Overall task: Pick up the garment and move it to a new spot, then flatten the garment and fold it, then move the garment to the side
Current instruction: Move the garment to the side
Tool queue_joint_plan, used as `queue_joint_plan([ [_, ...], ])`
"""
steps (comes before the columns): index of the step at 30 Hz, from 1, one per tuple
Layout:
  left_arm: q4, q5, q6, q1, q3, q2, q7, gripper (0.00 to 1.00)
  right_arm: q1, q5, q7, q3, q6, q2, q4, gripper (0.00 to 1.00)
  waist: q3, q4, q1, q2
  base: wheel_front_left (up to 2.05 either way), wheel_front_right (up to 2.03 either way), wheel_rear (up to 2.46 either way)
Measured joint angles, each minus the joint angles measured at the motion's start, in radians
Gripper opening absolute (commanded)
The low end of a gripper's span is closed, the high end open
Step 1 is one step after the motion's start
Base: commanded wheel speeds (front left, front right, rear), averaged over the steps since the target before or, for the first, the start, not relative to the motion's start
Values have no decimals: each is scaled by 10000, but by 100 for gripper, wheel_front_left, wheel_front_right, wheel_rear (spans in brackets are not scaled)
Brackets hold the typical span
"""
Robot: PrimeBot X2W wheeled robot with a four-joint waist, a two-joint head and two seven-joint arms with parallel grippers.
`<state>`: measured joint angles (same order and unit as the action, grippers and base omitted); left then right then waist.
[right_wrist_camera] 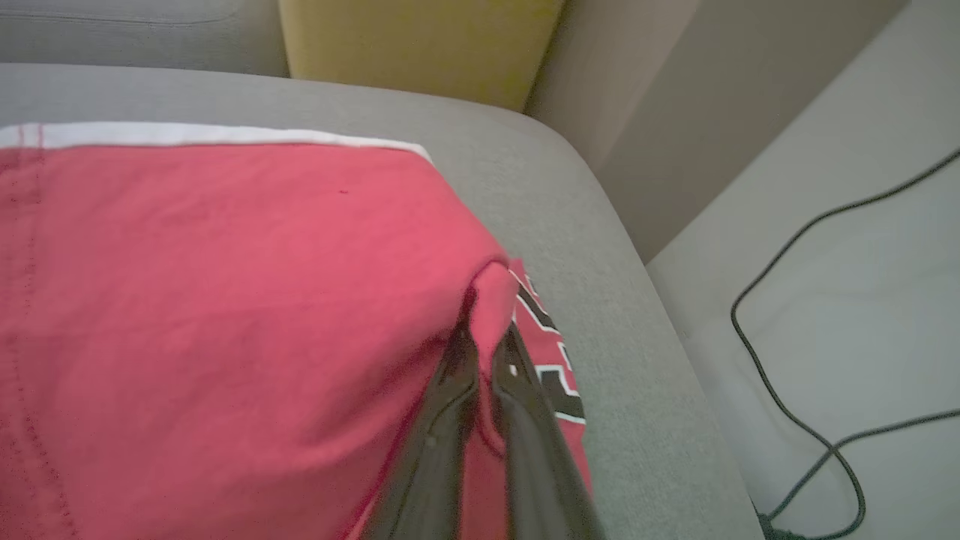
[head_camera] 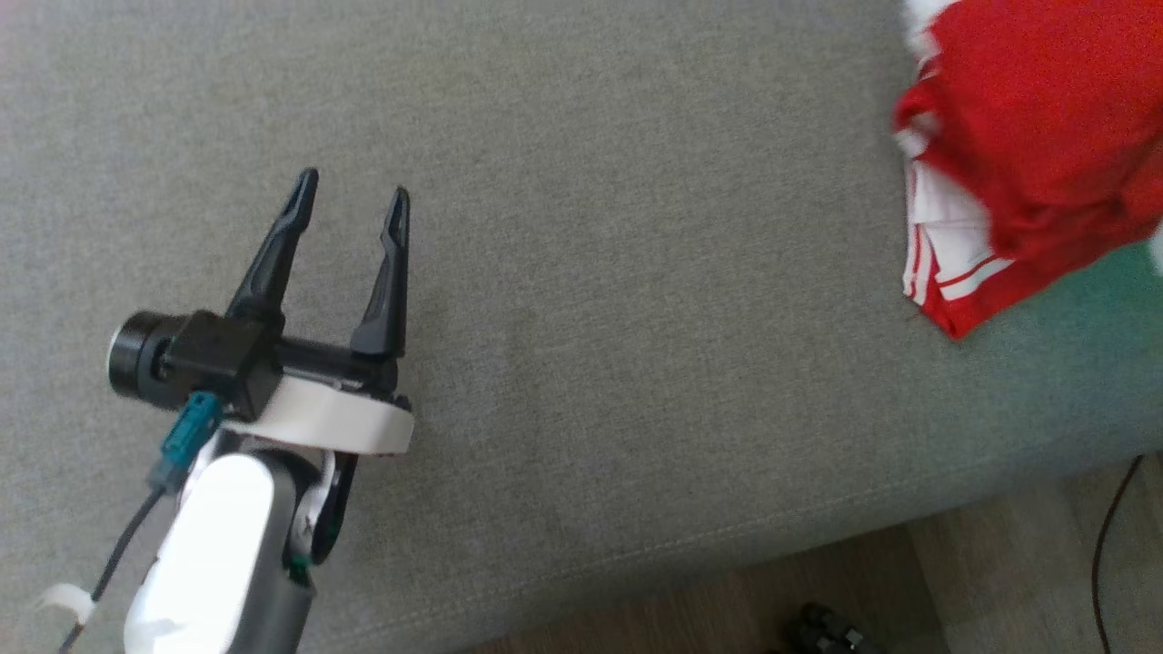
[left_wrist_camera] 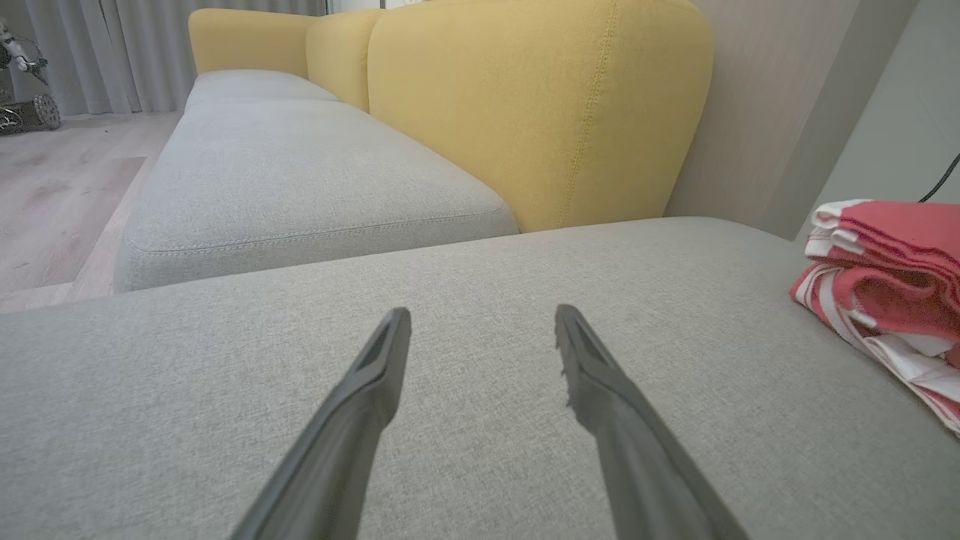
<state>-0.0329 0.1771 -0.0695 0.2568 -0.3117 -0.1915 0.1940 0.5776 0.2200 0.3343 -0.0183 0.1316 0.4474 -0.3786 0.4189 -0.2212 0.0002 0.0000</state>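
Grey sofa seat (head_camera: 581, 163) is the work surface, with wood floor (head_camera: 999, 581) along its near edge. Left gripper (head_camera: 354, 186) sits lower left in head view over bare cushion. Its fingers are spread wide with nothing between them, well apart from the garment (head_camera: 1045, 136). Can't tell if the tips touch the fabric. Left wrist view has pale curtains (left_wrist_camera: 97, 52) far left and a yellow backrest (left_wrist_camera: 540, 112) straight ahead past the seat. The garment is red with white trim, stacked in folded layers at the seat's right end, near the rounded corner. Right gripper (right_wrist_camera: 487, 334) has its fingers closed together, pinching a fold of red cloth on the garment's right side, with black-and-white print just beside them. Dark cable (right_wrist_camera: 735, 319) hangs against the pale wall further right, off the seat.
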Motion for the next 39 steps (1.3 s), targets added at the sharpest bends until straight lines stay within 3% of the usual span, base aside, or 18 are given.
queue_joint_plan([
  [7, -4, 4, 40, 265, 10, -104, 0, 100, 535, 73, -125, -861, 0, -44, -1553, 0, 433, 141, 0, 0, 0, 0, 0],
  [8, 2, 4, 40, 264, 13, -115, 0, 100, 588, 46, -230, -959, -2, -138, -1618, 16, 449, 146, 0, 0, 0, 0, 0],
  [9, 2, 4, 38, 265, 13, -121, 0, 100, 650, -46, -270, -1080, -2, -263, -1722, 43, 455, 139, 0, 0, 0, 0, 0],
  [10, 2, 4, 36, 264, 13, -130, 0, 100, 709, -136, -280, -1193, -2, -368, -1843, 100, 458, 125, -1, 0, 0, 0, 0],
  [18, 84, 36, 27, 260, 15, -153, 2, 100, 788, -449, -953, -1737, -2, -918, -2048, 100, 234, 95, -1, 0, 0, 0, 0],
  [23, 226, 209, -100, 126, 40, -150, 15, 100, 313, -439, -1592, -1628, -2, -1781, -569, 100, -153, 97, -2, 0, 0, 0, 0],
  [30, 389, 403, -290, -367, 123, -144, 104, 100, -1901, -560, -2230, -1066, 0, -3494, 2186, 100, -906, 365, -2, 0, 0, 0, 0],
  [39, 443, 564, -550, -916, 351, -151, 117, 100, -2899, -752, -2863, 176, -2, -3912, 3266, 100, -1689, 1223, -2, 1, 0, 0, 0],
])
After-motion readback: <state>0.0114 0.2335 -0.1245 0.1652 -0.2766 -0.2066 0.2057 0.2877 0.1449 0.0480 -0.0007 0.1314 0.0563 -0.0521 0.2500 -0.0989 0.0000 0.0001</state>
